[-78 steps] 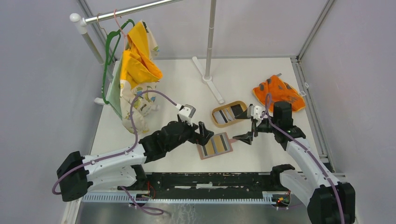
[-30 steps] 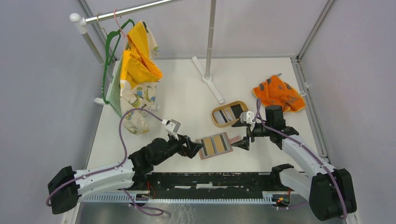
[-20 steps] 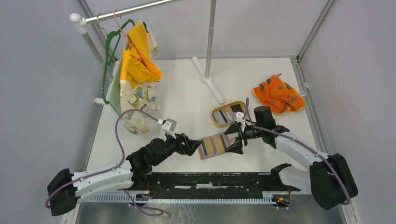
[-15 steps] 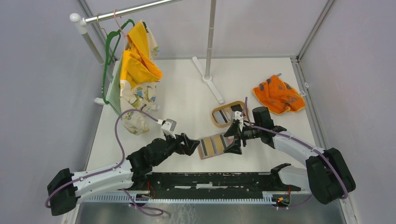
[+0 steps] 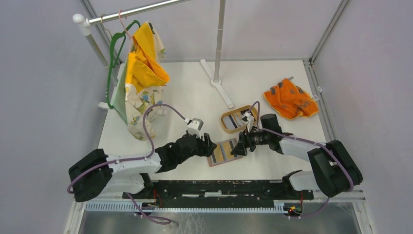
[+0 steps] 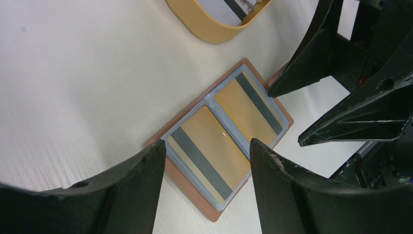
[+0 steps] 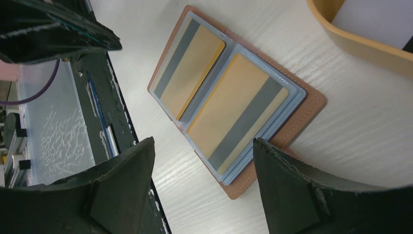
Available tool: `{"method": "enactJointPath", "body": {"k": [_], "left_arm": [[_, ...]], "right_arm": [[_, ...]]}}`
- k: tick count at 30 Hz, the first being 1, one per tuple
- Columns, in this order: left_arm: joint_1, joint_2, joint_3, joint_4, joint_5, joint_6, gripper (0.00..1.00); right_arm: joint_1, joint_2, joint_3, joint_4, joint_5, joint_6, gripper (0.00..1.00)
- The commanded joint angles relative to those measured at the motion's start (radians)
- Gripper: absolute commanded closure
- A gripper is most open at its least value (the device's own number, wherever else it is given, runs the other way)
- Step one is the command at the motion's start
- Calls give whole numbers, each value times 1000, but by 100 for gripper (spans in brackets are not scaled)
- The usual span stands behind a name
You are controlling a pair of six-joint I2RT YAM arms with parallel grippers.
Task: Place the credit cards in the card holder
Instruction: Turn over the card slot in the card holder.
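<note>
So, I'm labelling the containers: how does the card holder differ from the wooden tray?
The card holder is rectangular, flat and reddish-brown with blue-grey pockets; the wooden tray is oval, pale and raised-rimmed. The card holder shows two yellowish cards; the wooden tray holds pale and dark cards. Both lie on the table.

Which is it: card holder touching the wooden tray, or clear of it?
Apart. The left wrist view shows a strip of bare white table between the card holder and the tray.

Grey walls (image 5: 39, 73); white table (image 5: 185, 83) — metal garment rack (image 5: 141, 10) at rear; even light
</note>
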State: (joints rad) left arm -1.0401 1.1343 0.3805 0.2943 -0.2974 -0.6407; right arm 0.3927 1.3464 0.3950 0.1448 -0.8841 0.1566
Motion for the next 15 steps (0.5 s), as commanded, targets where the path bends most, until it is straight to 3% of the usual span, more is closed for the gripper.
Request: {"method": "enactJointPath", "body": {"k": [1, 8, 15], "left_arm": [[-1, 78, 76, 89, 23, 2, 33], [-1, 208, 149, 80, 64, 18, 67], [-1, 255, 149, 103, 99, 0, 79]], "right_arm": [[1, -6, 41, 25, 76, 77, 23], [-3, 28, 59, 16, 51, 107, 30], [-5, 45, 53, 25, 85, 123, 35]]}}
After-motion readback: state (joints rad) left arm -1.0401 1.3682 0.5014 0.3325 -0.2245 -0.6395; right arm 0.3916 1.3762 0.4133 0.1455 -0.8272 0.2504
